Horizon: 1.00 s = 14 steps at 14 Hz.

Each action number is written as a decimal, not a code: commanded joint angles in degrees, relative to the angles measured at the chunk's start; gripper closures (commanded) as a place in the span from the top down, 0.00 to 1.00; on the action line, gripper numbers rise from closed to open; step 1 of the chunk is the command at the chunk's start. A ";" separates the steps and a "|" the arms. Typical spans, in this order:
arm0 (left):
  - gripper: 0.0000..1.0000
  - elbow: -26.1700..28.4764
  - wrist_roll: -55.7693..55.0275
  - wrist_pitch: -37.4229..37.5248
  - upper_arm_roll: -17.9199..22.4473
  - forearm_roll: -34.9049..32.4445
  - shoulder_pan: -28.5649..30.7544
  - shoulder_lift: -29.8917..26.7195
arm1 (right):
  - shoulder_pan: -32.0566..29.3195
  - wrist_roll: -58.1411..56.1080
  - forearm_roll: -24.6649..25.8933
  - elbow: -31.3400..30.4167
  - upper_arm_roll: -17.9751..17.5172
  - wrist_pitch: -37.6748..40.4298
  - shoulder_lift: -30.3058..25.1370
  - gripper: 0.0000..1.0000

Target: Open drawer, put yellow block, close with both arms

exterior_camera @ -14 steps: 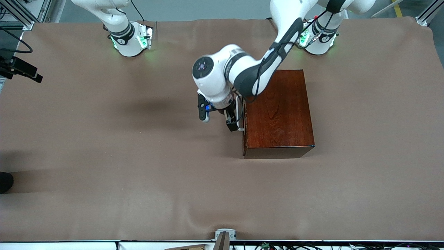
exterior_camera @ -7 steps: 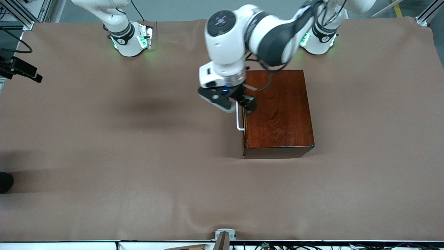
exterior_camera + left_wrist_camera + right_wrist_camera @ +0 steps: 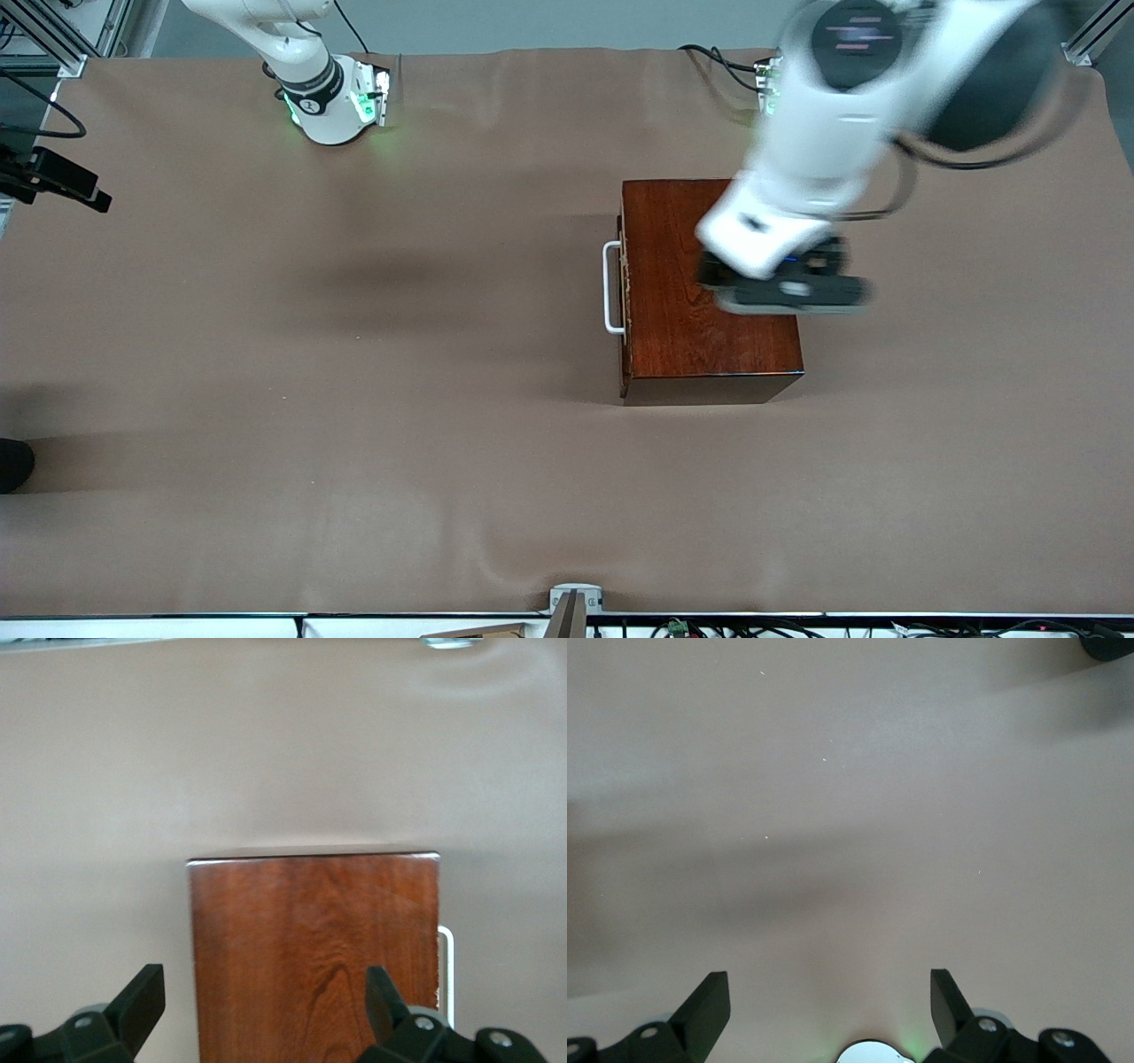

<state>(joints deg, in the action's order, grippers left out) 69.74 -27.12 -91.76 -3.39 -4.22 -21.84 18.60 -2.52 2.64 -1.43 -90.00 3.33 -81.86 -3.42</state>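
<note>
the right arm (image 3: 301,62) is seen waiting at its base at the top of the front view, at its own end of the table; the right gripper (image 3: 831,1014) is at the left edge of the front view, and in the right wrist view its fingers (image 3: 707,1001) are spread apart over bare brown table cloth (image 3: 850,797), nothing held. the white u-shaped handle (image 3: 611,288) is seen next, on the box face turned toward the right arm's end of the table. the drawer (image 3: 624,292) is pushed in flush with the dark reddish-brown wooden box (image 3: 700,354), which stands on the cloth toward the left arm's end. the yellow block is not seen in any view. the left arm (image 3: 850,106) is blurred in the front view. the left gripper (image 3: 784,288) is up in the air over the top of the box, over the edge away from the handle. in the left wrist view its fingers (image 3: 142,997) are parted wide and empty, with the box top (image 3: 314,948) and a piece of the handle (image 3: 447,974) below them.
</note>
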 commanded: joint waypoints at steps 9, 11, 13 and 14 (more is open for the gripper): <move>1.00 13.12 9.42 4.06 -1.00 4.13 18.04 -13.58 | -0.38 -1.06 -0.07 0.35 -0.26 0.21 0.00 1.00; 1.00 15.24 16.02 2.21 -0.92 4.22 19.98 -14.90 | -0.46 -0.97 -0.07 0.35 -0.26 -0.14 0.08 1.00; 1.00 15.60 18.67 2.12 -0.92 4.31 21.39 -15.08 | -0.55 -0.97 -0.15 0.35 -0.26 0.29 0.08 1.00; 1.00 15.60 21.20 2.12 -0.92 4.74 22.79 -15.08 | -0.55 -0.97 -0.07 0.35 -0.26 0.39 0.08 1.00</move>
<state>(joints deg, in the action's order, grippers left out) 82.81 -9.66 -88.29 -3.65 -0.41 -1.15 5.54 -2.53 2.28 -1.43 -89.98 3.35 -81.96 -3.42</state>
